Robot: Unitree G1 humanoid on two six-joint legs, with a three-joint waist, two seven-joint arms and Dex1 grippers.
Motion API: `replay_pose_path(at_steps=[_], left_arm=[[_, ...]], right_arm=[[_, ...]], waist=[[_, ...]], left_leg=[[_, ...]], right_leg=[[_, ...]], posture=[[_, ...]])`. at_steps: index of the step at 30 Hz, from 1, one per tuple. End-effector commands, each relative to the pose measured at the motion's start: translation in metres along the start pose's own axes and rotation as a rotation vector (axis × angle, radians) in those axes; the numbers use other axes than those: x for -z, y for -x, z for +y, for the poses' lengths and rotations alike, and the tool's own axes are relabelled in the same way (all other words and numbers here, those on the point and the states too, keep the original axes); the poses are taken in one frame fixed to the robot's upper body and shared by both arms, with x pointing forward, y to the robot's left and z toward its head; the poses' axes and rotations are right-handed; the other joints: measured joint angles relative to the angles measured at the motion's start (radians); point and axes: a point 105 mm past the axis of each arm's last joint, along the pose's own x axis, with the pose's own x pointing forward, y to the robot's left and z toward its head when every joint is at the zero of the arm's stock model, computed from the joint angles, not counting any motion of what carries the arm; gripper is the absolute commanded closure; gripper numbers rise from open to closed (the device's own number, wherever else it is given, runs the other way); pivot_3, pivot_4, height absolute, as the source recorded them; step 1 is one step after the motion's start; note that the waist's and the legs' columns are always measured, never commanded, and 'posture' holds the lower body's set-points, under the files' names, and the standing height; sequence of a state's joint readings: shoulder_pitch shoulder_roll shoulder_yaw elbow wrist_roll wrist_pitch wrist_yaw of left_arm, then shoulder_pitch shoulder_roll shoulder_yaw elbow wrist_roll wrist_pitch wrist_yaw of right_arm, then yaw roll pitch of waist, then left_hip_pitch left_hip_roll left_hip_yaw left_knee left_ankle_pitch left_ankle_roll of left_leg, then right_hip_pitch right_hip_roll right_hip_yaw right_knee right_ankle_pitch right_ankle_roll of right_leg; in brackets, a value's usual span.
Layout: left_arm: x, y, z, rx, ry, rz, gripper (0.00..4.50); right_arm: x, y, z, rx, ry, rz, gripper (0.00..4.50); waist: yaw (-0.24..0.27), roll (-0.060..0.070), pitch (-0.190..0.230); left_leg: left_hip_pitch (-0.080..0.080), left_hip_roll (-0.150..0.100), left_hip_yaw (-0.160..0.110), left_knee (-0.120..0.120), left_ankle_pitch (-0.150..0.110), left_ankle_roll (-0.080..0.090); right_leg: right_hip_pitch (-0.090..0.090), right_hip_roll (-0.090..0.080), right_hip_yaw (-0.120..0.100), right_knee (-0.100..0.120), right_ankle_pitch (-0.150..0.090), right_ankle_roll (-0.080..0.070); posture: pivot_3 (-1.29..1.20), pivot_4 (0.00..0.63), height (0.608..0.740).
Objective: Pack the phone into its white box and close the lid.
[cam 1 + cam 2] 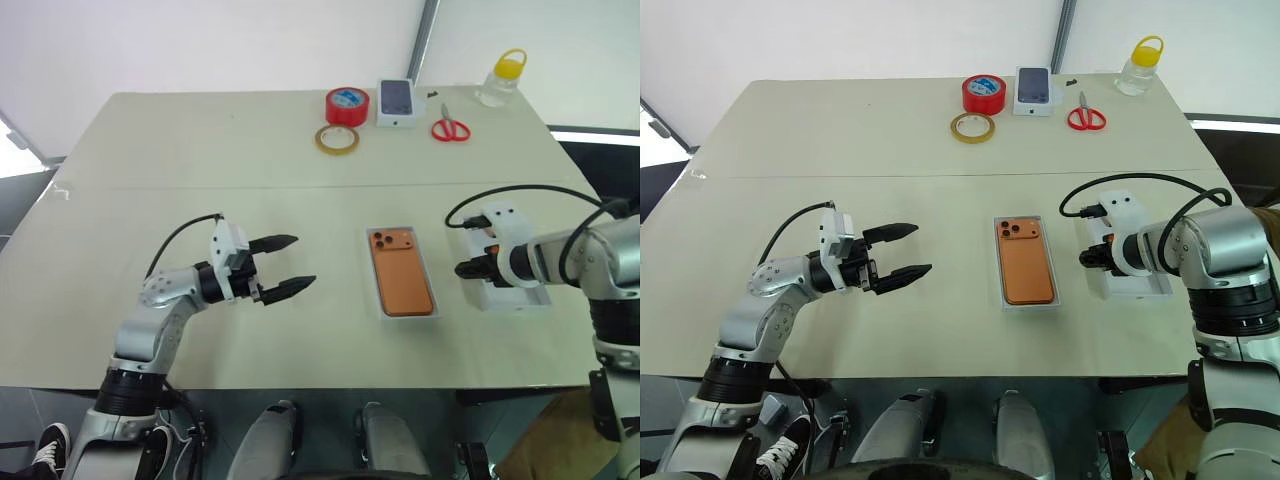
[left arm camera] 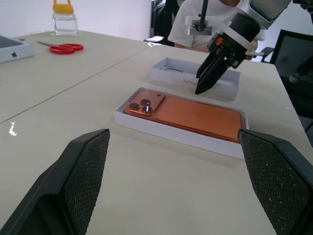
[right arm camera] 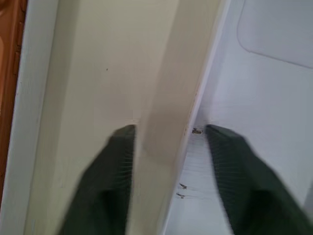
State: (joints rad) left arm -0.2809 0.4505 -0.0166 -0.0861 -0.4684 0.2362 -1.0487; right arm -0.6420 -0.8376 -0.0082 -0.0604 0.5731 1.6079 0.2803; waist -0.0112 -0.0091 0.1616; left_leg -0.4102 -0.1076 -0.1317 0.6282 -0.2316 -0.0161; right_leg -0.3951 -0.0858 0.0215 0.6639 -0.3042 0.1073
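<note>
White cardboard lid (image 2: 195, 78), light and easily bent, lay beside the boxed orange phone (image 1: 401, 273) as the right end effector (image 3: 168, 134) straddled its wall, not visibly pinching; left end effector (image 1: 292, 264) gaped empty.

My left gripper (image 1: 290, 273) hangs level over the table, pointing toward my right, fingers spread wide. My right arm is bent inward, wrist pitched down; my right gripper (image 2: 200, 88) has one finger each side of a wall.
</note>
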Motion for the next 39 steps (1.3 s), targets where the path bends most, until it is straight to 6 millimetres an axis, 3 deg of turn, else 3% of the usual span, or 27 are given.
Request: replay_pose_path(at_steps=[1,2,19,23,27,32,34,36,39], left_arm=[[-0.010,-0.001,-0.003,0.004,-0.044,-0.027,0.11],[-0.010,-0.001,-0.003,-0.001,-0.044,-0.028,0.11],[-0.012,-0.002,0.000,-0.027,-0.043,-0.030,0.11],[-0.011,-0.002,0.001,-0.034,-0.040,-0.031,0.11],[-0.011,-0.002,0.003,-0.048,-0.037,-0.031,0.11],[-0.013,-0.003,0.007,-0.058,-0.036,-0.034,0.11],[-0.013,-0.002,0.008,-0.060,-0.036,-0.035,0.11],[-0.015,-0.003,0.009,-0.064,-0.037,-0.037,0.11],[-0.017,-0.004,0.010,-0.074,-0.032,-0.041,0.11]], right_arm=[[0.000,0.005,-0.004,0.017,-0.001,-0.003,4.07],[0.000,0.004,-0.004,0.017,0.000,-0.003,4.46],[0.001,0.001,0.004,-0.009,-0.018,-0.017,4.46],[-0.020,0.007,0.001,0.007,-0.088,-0.121,4.46],[-0.061,0.018,0.000,-0.027,-0.229,-0.341,4.46],[-0.102,0.033,0.021,-0.196,-0.306,-0.593,4.46],[-0.107,0.035,0.022,-0.220,-0.339,-0.631,4.46],[-0.115,0.037,0.036,-0.349,-0.407,-0.667,4.46],[-0.119,0.047,0.077,-0.643,-0.495,-0.714,4.46]], waist=[[0.000,0.000,0.000],[-0.001,0.000,0.000],[-0.001,0.000,0.000],[-0.006,0.000,0.000],[-0.006,0.001,0.001],[-0.002,0.001,0.001],[-0.001,0.001,0.001],[-0.001,0.001,0.001],[-0.008,0.001,0.001]], left_leg=[[0.000,0.000,0.000,0.000,0.000,0.000],[0.000,0.000,0.000,0.000,0.000,0.000],[0.000,0.000,0.000,0.000,0.000,0.000],[0.000,0.000,0.000,0.000,0.000,0.000],[0.000,0.001,0.000,0.000,0.000,0.000],[0.000,0.001,0.000,-0.001,0.000,0.000],[0.000,0.001,0.000,-0.001,0.000,0.000],[0.000,0.001,0.000,-0.001,0.000,0.000],[0.000,0.001,0.000,-0.001,0.000,0.000]], right_leg=[[0.000,0.000,0.000,0.000,0.000,0.000],[0.000,0.000,0.000,0.000,0.000,0.000],[0.000,0.000,0.000,0.000,0.000,0.000],[0.000,0.000,0.000,0.000,0.000,0.000],[-0.001,0.002,0.001,0.001,0.000,0.000],[-0.001,0.002,0.001,0.000,0.000,0.000],[-0.001,0.002,0.001,0.000,0.000,0.000],[-0.001,0.002,0.001,0.001,0.000,0.000],[-0.002,0.002,0.001,0.001,0.000,0.000]], posture=[[0.00,0.150,0.740],[0.00,0.150,0.740],[0.00,0.150,0.740],[0.00,0.150,0.740],[0.00,0.150,0.740],[0.00,0.150,0.740],[0.00,0.150,0.740],[0.00,0.150,0.740],[0.00,0.150,0.740]])
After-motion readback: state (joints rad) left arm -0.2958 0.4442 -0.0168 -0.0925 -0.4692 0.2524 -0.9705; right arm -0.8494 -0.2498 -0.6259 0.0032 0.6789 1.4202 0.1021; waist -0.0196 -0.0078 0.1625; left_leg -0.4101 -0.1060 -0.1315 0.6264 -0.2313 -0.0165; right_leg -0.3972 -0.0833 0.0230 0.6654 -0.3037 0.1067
